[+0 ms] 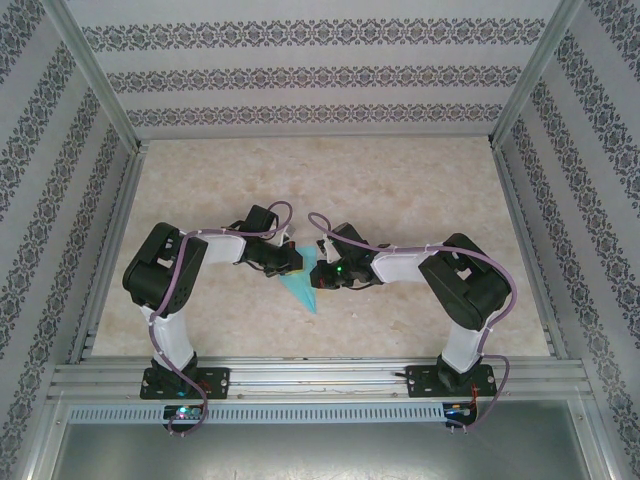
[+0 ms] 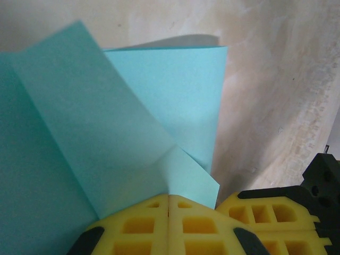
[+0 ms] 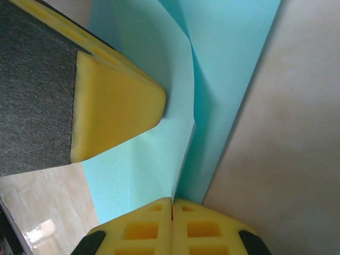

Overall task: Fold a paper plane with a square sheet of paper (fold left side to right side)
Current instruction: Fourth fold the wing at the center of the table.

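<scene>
Middle's cramped: left gripper (image 1: 290, 262) and right gripper (image 1: 322, 274) sit nose to nose on the paper (image 1: 303, 293), hardly any gap between. Far half of the table (image 1: 400, 180) is wide open; walls (image 1: 40, 200) box the sides.

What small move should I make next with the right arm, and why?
Probably ease the right gripper down and across to lay the flap flat. Its jaws are shut at the edge of the square sheet of paper, whose flap curves up uncreased, while the shut left gripper rests against the sheet beside it.
</scene>
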Robot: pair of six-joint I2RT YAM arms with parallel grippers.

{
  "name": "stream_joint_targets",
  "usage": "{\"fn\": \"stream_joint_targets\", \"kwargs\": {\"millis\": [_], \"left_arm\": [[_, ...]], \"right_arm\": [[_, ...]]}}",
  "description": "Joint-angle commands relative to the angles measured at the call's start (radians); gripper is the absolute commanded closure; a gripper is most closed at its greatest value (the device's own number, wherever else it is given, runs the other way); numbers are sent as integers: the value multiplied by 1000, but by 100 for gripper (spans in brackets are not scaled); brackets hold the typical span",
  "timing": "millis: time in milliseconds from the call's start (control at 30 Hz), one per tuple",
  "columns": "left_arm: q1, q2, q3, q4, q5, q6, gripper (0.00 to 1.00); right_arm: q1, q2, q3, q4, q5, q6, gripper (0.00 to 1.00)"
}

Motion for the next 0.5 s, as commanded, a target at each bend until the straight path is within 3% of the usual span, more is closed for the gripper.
{"fn": "stream_joint_targets", "kwargs": {"millis": [0, 467], "left_arm": [[-9, 52, -22, -25, -71, 39, 100], [-9, 84, -37, -34, -91, 46, 100]], "right_arm": [[12, 11, -27, -102, 47, -11, 100], [-17, -153, -14, -95, 17, 33, 74]]}}
